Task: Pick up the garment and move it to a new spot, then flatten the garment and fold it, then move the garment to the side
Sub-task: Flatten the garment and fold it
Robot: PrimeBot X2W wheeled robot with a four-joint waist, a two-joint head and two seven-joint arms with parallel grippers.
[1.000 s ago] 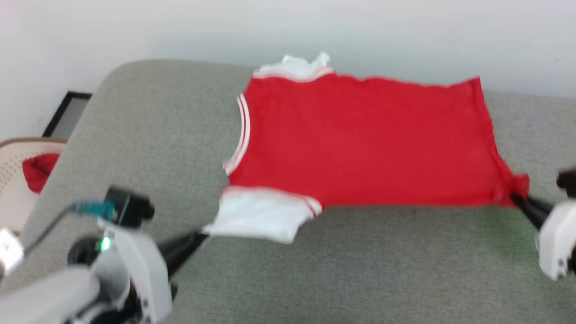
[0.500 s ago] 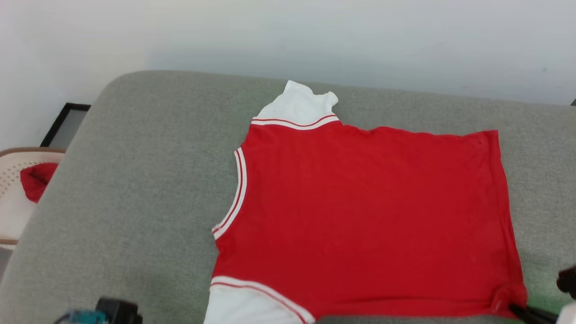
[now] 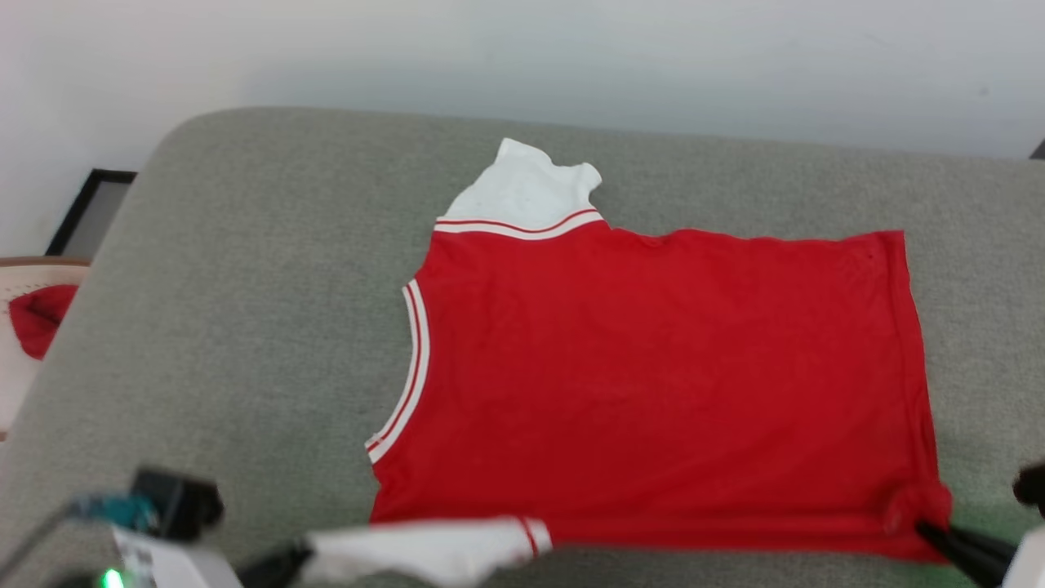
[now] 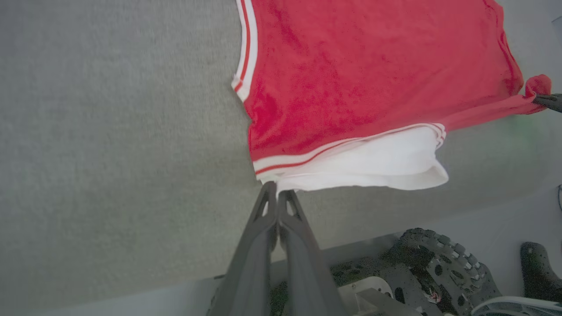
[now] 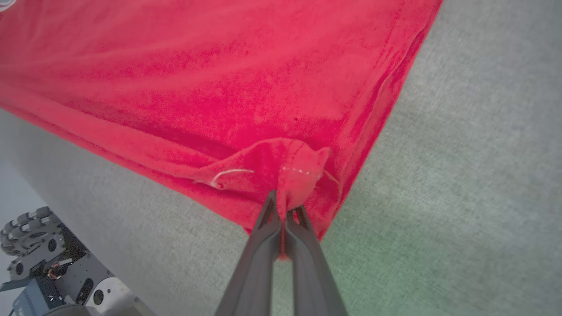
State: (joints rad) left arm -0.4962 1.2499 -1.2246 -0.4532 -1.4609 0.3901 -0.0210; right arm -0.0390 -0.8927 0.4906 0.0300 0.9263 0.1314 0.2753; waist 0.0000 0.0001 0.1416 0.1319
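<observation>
The grey cushion [image 3: 245, 286] carries the garment [image 3: 653, 367], spread plain side up across its middle and right. Both near corners are pinched, likely to pull the cloth flat: the left gripper [image 4: 276, 193] is clamped on the white sleeve [image 4: 373, 162], the right gripper [image 5: 283, 206] on the hem corner [image 5: 298, 175].

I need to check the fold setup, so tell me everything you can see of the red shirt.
The red shirt lies spread flat on the grey cushion, plain side up, soft knit with white sleeves and red-white striped trim. The neckline faces left. The left gripper is shut on the near sleeve's edge, the right gripper on the bunched near hem corner.
</observation>
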